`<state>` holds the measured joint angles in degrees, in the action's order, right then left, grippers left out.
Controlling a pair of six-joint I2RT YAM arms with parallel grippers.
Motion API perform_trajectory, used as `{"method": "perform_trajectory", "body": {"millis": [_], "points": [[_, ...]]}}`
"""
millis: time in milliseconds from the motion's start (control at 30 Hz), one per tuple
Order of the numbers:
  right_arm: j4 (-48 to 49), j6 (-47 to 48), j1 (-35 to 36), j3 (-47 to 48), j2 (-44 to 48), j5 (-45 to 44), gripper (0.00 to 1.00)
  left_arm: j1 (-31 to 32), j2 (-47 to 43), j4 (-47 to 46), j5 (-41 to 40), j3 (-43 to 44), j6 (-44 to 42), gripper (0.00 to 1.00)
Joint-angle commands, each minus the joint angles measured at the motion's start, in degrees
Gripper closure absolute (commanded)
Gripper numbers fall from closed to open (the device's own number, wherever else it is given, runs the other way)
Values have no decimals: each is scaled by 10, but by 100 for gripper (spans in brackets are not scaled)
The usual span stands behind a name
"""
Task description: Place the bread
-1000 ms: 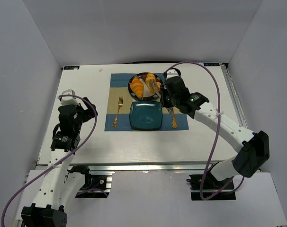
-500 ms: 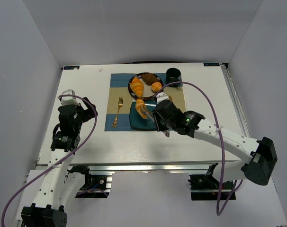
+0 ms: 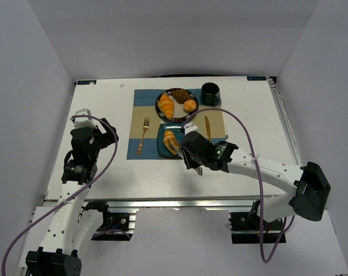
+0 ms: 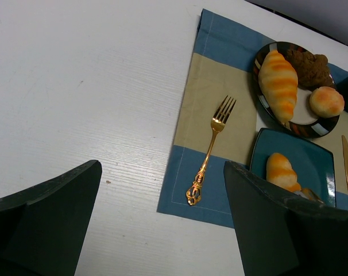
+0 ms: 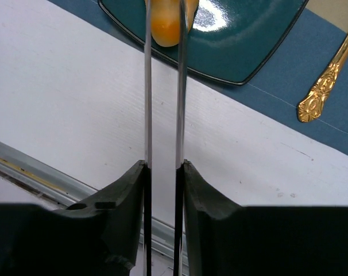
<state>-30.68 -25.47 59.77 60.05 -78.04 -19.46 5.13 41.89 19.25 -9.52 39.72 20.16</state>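
The right gripper (image 5: 162,172) holds a pair of thin steel tongs (image 5: 162,86), whose blades reach forward and straddle one end of a roll (image 5: 165,26) over the near-left part of the square plate (image 5: 248,40). The tongs give the short fingers extra reach and a narrow hold on the soft bread. Whether the roll already rests on the glaze or hangs just above it cannot be told. It is golden-orange, glossy and ridged across its top, tapering to rounded ends. A second roll (image 3: 166,106) of the same look lies on the round plate (image 4: 294,127) farther back, beside a small bun (image 3: 189,106) and a dark pastry (image 3: 180,96), so the serving appears about half done. Both plates sit on a blue-and-tan mat (image 3: 140,109), with a gold fork (image 3: 143,135) to the left of the square plate and a gold knife (image 3: 208,126) to its right, laid as a place setting. The left gripper (image 4: 162,172) hangs spread wide and empty above the bench (image 3: 105,103), well apart from the mat, out of the working arm's way.
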Motion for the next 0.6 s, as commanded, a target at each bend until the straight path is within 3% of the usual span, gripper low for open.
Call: {"method": "perform_trajectory", "body": {"millis": [0,200,567], "points": [[33,-9,5,0,0,-15,59,2,-1,-3,11,-3,-1,2],[25,-11,13,14,15,-19,47,2,-1,-4,12,-3,-1,2],[25,-16,14,67,42,-94,48,2,-1,-4,12,-3,-1,2]]}}
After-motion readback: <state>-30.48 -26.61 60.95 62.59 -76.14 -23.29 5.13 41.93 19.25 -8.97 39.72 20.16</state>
